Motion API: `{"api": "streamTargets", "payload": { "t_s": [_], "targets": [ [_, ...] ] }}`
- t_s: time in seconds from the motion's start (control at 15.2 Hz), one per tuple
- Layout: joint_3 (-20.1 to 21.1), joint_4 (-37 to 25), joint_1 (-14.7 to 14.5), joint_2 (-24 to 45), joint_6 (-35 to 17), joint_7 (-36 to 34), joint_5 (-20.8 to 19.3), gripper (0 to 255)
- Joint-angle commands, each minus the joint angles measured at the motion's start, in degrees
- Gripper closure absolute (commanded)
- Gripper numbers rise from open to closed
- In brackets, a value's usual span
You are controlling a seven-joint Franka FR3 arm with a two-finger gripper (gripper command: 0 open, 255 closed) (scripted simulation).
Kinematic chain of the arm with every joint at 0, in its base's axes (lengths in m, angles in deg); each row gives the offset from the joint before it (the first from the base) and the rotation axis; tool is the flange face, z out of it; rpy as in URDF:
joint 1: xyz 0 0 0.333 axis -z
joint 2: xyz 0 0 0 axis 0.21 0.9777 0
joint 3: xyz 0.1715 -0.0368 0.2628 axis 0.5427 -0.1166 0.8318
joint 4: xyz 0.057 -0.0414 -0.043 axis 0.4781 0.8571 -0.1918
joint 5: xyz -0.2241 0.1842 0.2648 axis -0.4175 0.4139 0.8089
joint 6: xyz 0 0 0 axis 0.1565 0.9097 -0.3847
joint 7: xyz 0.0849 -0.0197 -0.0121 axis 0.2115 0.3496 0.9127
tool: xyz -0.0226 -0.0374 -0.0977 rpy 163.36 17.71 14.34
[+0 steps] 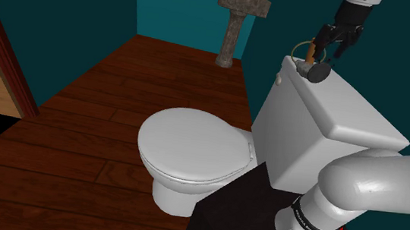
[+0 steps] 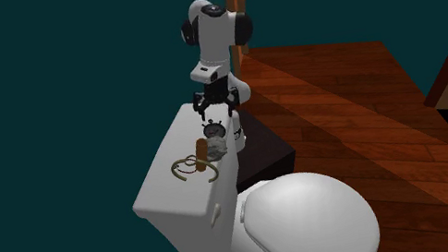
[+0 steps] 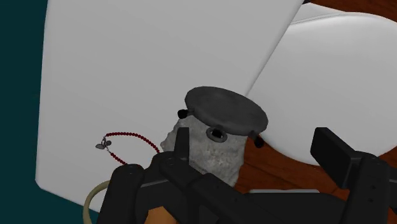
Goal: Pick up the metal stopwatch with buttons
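Upper right in the shoulder view, the gripper (image 1: pixel 332 50) hovers, jaws spread, over the stopwatch (image 1: pixel 315 70) (on the toilet tank (image 1: pixel 334 106)).

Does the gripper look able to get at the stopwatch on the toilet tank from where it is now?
Probably yes. The gripper hangs open just above the stopwatch on the tank lid, with nothing between them. The brown-handled tool lies close beside it and might get nudged.
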Motion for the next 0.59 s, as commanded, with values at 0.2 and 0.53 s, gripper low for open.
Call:
{"api": "streamTargets", "payload": {
  "t_s": [0.2, 0.53],
  "targets": [
    [-0.5, 5.0, 0.2, -1.3, -3.7, -0.6, -0.5, 0],
    [-0.4, 5.1, 0.3, -1.6, -3.5, -0.5, -0.5, 255]
  ]
}}
